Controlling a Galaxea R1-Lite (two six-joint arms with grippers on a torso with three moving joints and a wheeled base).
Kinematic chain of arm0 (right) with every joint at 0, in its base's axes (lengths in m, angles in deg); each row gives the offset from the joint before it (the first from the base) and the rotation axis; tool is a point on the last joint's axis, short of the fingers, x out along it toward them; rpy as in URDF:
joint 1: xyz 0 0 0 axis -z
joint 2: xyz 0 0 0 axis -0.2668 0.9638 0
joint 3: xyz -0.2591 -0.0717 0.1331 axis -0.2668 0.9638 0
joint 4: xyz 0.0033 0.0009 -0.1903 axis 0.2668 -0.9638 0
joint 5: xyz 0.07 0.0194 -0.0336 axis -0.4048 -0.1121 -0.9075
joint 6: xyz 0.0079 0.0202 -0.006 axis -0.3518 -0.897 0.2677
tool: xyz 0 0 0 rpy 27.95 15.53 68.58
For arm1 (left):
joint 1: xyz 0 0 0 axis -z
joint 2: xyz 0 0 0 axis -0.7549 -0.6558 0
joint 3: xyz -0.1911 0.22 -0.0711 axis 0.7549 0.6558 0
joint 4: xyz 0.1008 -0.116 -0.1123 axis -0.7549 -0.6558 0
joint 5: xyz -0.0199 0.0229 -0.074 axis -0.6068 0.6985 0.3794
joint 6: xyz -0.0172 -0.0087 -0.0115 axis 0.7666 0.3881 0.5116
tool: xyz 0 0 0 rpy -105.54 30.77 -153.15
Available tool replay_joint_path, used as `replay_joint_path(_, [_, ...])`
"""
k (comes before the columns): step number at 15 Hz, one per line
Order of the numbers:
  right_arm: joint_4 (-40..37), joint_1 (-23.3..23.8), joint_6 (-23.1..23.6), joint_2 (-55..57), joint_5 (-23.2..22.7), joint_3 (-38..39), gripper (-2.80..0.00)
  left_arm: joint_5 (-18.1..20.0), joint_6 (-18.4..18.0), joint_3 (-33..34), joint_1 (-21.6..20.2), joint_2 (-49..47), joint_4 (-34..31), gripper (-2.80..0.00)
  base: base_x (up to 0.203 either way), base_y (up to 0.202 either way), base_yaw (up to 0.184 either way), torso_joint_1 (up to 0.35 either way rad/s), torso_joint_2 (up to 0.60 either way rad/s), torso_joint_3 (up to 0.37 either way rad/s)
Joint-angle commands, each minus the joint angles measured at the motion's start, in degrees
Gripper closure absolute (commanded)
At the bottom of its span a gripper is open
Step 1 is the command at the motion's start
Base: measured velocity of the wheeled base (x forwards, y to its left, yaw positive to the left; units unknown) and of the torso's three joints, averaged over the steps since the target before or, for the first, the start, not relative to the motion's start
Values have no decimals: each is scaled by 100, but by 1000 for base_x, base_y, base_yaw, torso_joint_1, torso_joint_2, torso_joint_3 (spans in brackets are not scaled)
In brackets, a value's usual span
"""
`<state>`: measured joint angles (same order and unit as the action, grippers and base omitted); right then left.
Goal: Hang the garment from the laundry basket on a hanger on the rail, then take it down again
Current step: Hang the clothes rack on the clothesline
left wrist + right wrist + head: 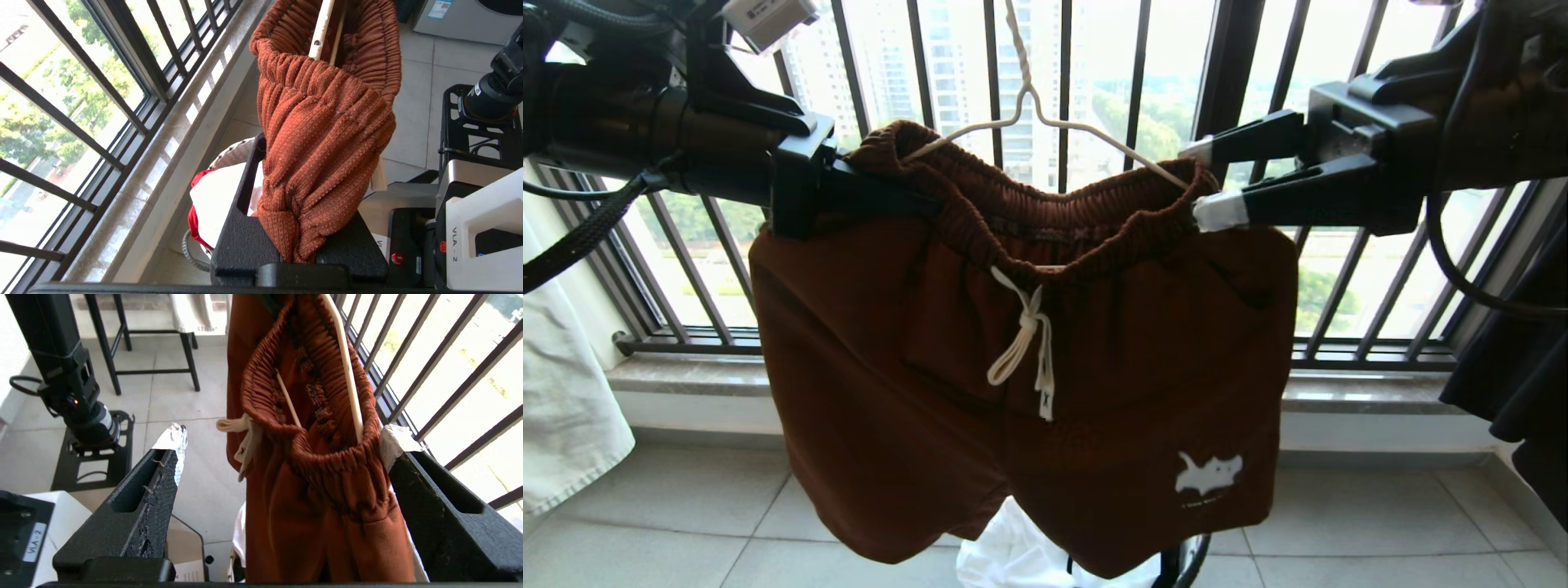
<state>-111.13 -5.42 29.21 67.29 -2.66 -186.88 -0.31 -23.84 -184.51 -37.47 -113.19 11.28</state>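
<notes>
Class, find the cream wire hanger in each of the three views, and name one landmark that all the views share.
Head view: the hanger is at top centre, its shoulders running down into the shorts' waistband.
Left wrist view: a short cream stretch at the top, inside the waistband.
Right wrist view: a long cream arm crossing the open waistband.
Shared landmark: the black railing of vertical bars.
</notes>
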Motion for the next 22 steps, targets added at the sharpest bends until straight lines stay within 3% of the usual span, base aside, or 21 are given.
replay_joint_path(1, [26,88,-541,-502,54,-6,-280,10,212,86,-15,161,-20,0,0,0,0,0,0,0])
replay_joint_path(4, [379,297,-1445,-855,459,18,-280,-171,518,95,-72,405,-18,0,0,0,0,0,0,0])
replay_joint_path(7, [416,325,-1841,-1041,1292,462,-280,-213,769,327,-170,705,-18,0,0,0,0,0,0,0])
replay_joint_path(8, [438,362,-1935,-1131,1525,751,0,-215,815,451,-232,842,-18,0,0,0,0,0,0,0])
replay_joint_path(10, [609,562,-2213,-1301,1784,1243,0,-224,957,640,-367,1036,-14,0,0,0,0,0,0,0])
replay_joint_path(14, [761,742,-2513,-1501,2939,2008,0,-224,1110,1078,-632,1488,17,0,0,0,0,0,0,0])
replay_joint_path(18, [1064,1073,-2551,-1889,3241,2979,0,-250,1469,1665,-970,2043,61,0,0,0,0,0,0,0])
replay_joint_path(20, [1120,1350,-2555,-2055,3250,3299,0,-250,1827,2192,-1153,2347,535,0,0,0,0,0,0,0])
replay_joint_path(22, [1133,1507,-2554,-2247,3250,3583,0,-257,2467,2895,-1263,2733,1527,0,0,0,0,0,0,0])
